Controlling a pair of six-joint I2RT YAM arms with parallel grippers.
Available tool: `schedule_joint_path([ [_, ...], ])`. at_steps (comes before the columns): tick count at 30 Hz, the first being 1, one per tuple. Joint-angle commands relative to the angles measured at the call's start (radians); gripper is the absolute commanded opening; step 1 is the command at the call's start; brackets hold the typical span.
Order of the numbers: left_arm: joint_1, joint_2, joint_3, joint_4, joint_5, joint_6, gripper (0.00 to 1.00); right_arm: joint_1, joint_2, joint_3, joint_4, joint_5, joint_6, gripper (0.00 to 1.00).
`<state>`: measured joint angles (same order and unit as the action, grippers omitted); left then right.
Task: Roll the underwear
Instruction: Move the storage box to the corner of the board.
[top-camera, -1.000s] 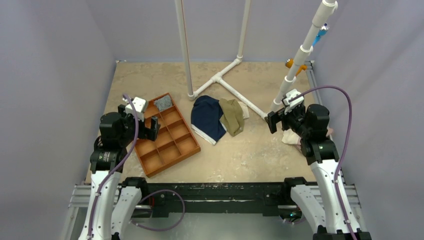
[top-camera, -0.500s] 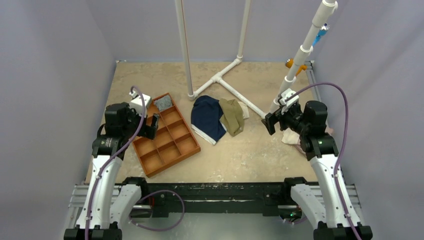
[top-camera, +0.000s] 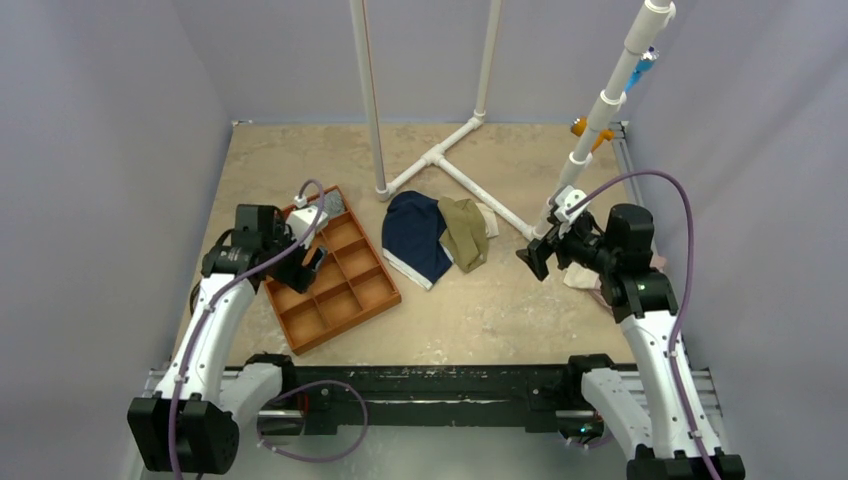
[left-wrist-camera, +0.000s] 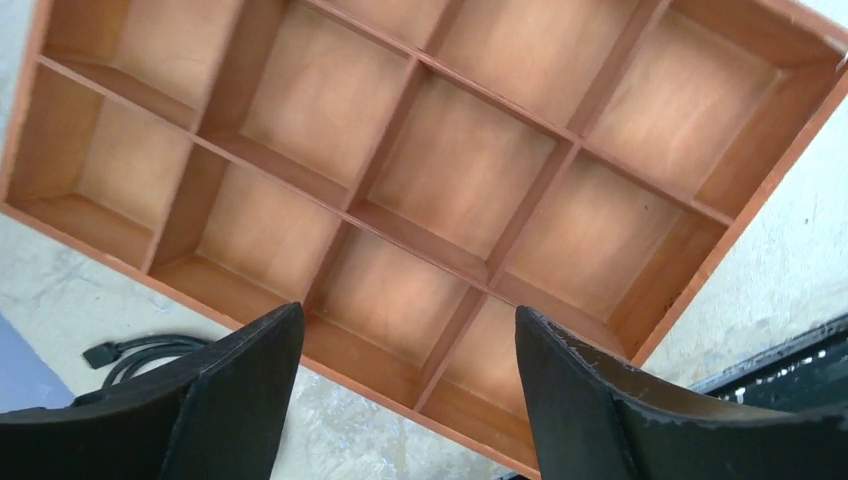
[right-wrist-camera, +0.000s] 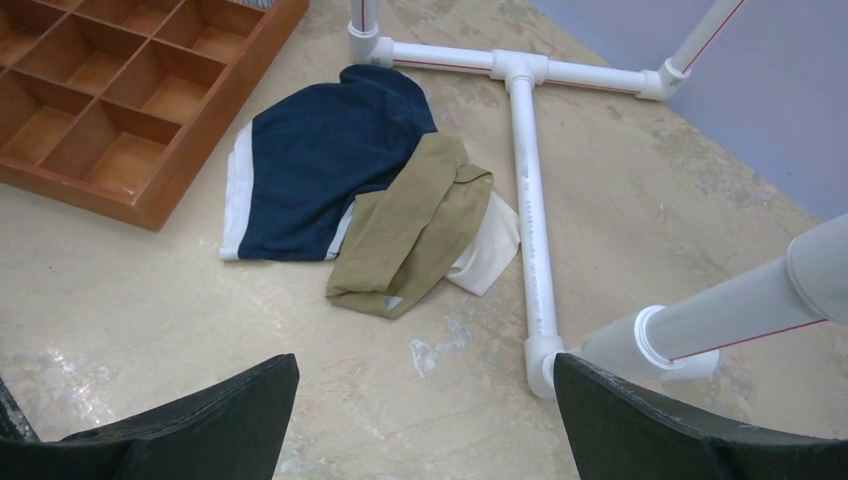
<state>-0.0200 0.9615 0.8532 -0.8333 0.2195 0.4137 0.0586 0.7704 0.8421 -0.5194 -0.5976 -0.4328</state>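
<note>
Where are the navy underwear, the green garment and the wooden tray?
underwear (right-wrist-camera: 320, 170), right wrist view, middle of the navy cloth.
green garment (right-wrist-camera: 412, 232), right wrist view, its middle.
tray (top-camera: 350, 322), top view, near outer wall.

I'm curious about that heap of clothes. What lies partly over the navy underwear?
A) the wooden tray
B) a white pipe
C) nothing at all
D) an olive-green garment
D: the olive-green garment overlaps one edge of the navy underwear, and nothing else covers it.
</note>
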Motion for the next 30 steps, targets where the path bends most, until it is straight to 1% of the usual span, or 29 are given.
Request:
schedule_joint_path([
  [1,-0.049,0.018,-0.029,-0.065,-0.021,0.081,0.74,-0.004,0.003,-0.011,-0.008,-0.031,-0.015,0.99],
  [5,-0.125,0.038,-0.098,-0.053,-0.068,0.098,0.72,-0.004,0.015,-0.011,-0.008,-0.030,-0.015,0.99],
  [7,-0.139,0.071,-0.120,-0.044,-0.091,0.119,0.70,-0.004,0.017,-0.011,-0.008,-0.029,-0.015,0.99],
  [8,-0.139,0.093,-0.126,-0.038,-0.109,0.132,0.68,-0.003,0.017,-0.013,-0.007,-0.027,-0.015,0.99],
  [11,-0.140,0.154,-0.148,-0.045,-0.154,0.200,0.58,-0.004,0.015,-0.015,-0.007,-0.022,-0.017,0.99],
  [15,-0.137,0.183,-0.171,-0.039,-0.202,0.271,0.50,-0.004,0.014,-0.017,-0.006,-0.018,-0.018,0.99],
  [18,-0.133,0.223,-0.174,-0.013,-0.211,0.307,0.42,-0.004,0.017,-0.018,-0.009,-0.016,-0.021,0.99],
  [20,-0.119,0.266,-0.174,0.004,-0.223,0.330,0.36,-0.005,0.016,-0.020,-0.012,-0.016,-0.023,0.99],
  [22,-0.086,0.317,-0.163,0.037,-0.231,0.365,0.27,-0.004,0.019,-0.020,-0.014,-0.016,-0.024,0.99],
  [26,0.017,0.424,-0.067,0.022,-0.224,0.421,0.06,-0.004,0.029,-0.018,-0.019,-0.019,-0.027,0.99],
  [28,0.064,0.468,-0.013,0.025,-0.234,0.442,0.00,-0.004,0.033,-0.015,-0.020,-0.019,-0.027,0.99],
  [30,0.077,0.508,0.036,0.033,-0.245,0.454,0.00,-0.005,0.036,-0.015,-0.021,-0.018,-0.028,0.99],
])
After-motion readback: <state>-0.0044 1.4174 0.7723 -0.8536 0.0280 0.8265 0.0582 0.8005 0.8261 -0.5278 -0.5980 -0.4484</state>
